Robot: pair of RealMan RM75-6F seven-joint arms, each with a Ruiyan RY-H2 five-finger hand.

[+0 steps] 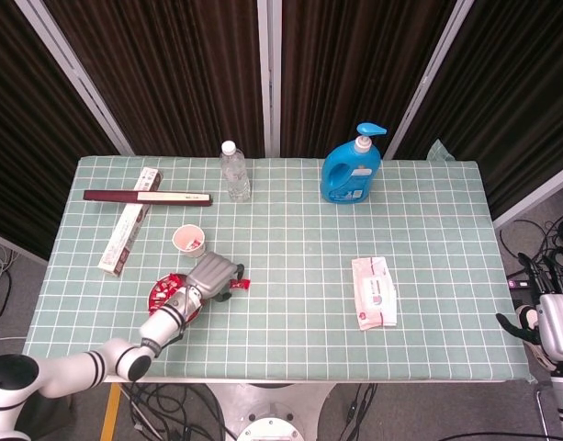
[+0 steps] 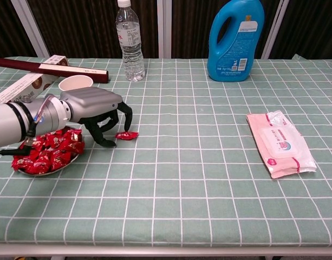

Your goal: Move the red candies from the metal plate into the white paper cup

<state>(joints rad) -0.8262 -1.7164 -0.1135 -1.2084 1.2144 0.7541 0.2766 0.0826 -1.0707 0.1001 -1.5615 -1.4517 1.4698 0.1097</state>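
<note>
Left hand (image 2: 98,111) at left-center, fingers curled down, tips at a stray red candy (image 2: 126,135) on the table (image 2: 209,184); grip unclear. Candies piled on metal plate (image 2: 44,171) lower left, white paper cup (image 2: 75,83) behind. Right hand (image 1: 547,322) at right edge, fingers spread, empty.

Plate, cup and a stray candy at the table's left

The paper cup (image 2: 75,83) stands behind the metal plate (image 2: 30,173); a loose candy (image 2: 127,135) lies right of the plate, with the wipes pack (image 2: 280,143) far right.

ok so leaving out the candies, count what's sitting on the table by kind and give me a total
Bottles: 2, water bottle and blue detergent bottle
Boxes: 2, dark flat box and white carton
Cups: 1, paper cup
Plates: 1, metal plate
Wipes packs: 1
Total: 7
</note>
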